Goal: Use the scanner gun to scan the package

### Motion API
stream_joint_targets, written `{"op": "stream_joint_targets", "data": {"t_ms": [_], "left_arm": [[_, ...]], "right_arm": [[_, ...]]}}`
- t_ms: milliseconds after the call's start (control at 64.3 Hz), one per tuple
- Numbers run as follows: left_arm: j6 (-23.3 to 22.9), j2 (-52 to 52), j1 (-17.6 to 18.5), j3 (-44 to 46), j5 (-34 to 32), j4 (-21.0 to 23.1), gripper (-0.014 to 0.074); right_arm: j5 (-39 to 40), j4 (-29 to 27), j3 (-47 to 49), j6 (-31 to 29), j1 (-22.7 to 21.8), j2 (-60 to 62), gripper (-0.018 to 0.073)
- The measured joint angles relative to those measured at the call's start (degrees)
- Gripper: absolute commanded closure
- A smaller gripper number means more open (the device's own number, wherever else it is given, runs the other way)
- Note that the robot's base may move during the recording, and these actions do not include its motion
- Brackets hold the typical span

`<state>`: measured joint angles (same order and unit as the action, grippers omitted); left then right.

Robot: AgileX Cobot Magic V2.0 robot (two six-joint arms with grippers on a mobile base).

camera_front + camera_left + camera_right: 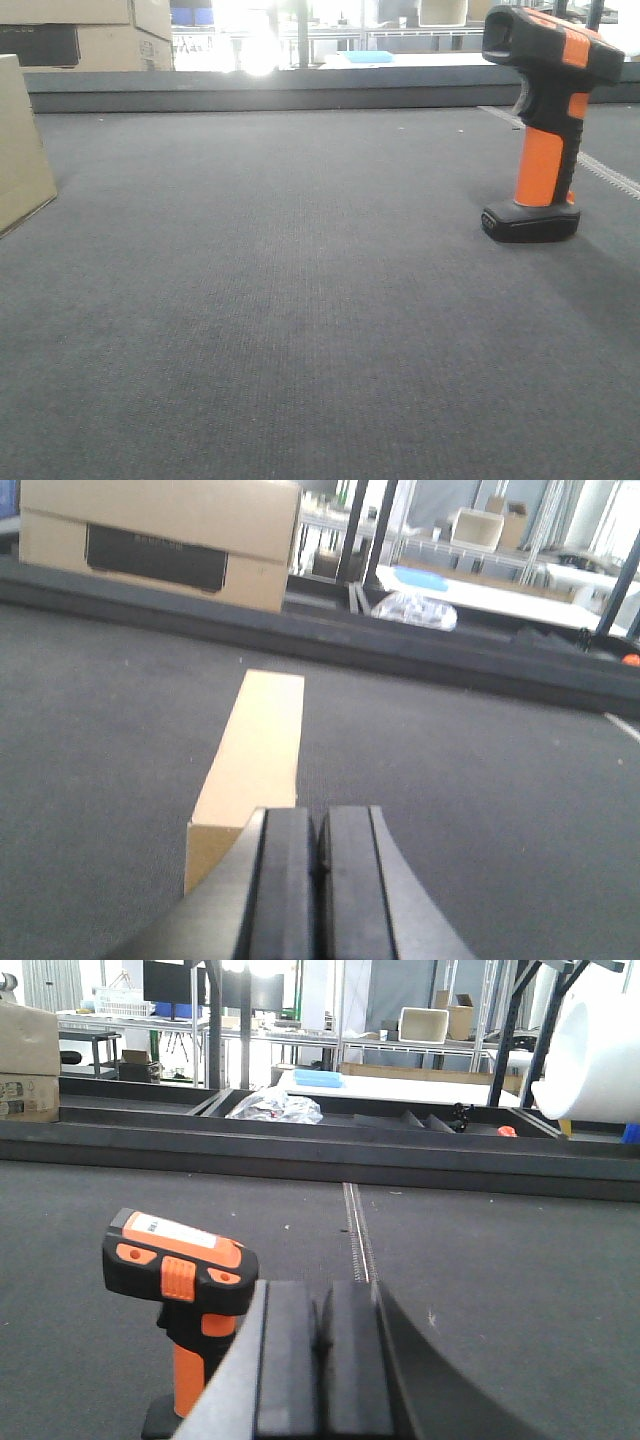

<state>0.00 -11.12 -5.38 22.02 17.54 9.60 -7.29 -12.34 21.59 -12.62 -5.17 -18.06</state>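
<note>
The scanner gun (543, 130) is seen standing upright on its flat black base at about two o'clock in the front-facing view, its black, orange-striped head turned toward nine o'clock. The package (22, 148), a plain tan box, is cut off by the frame edge at nine o'clock, well apart from the scanner. Both are carried by the dark grey bench (300, 300). In the left wrist view, the left end effector (318, 880) is seen clenched, pads pressed together with nothing between them, and the package (255, 755) lies just beyond it, stretching toward twelve o'clock. In the right wrist view, the right end effector (318, 1370) is likewise clenched on nothing, with the scanner gun (180, 1295) just beside it at nine o'clock. A cardboard box with a black panel (160, 542) is seen beyond the bench's far edge.
</note>
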Motion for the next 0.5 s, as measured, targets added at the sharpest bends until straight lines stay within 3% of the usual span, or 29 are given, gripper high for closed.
{"op": "stream_joint_targets", "data": {"t_ms": [358,498], "left_arm": [[0.0,4.3,0.0,-0.5,0.4,0.0,0.0708],[0.0,4.3,0.0,-0.5,0.4,0.0,0.0708]], "right_arm": [[-3.4,-0.3,0.0,0.0,0.0,6.1,0.0713],[-3.6,-6.7,0.0,0.0,0.1,7.2,0.0713]]}}
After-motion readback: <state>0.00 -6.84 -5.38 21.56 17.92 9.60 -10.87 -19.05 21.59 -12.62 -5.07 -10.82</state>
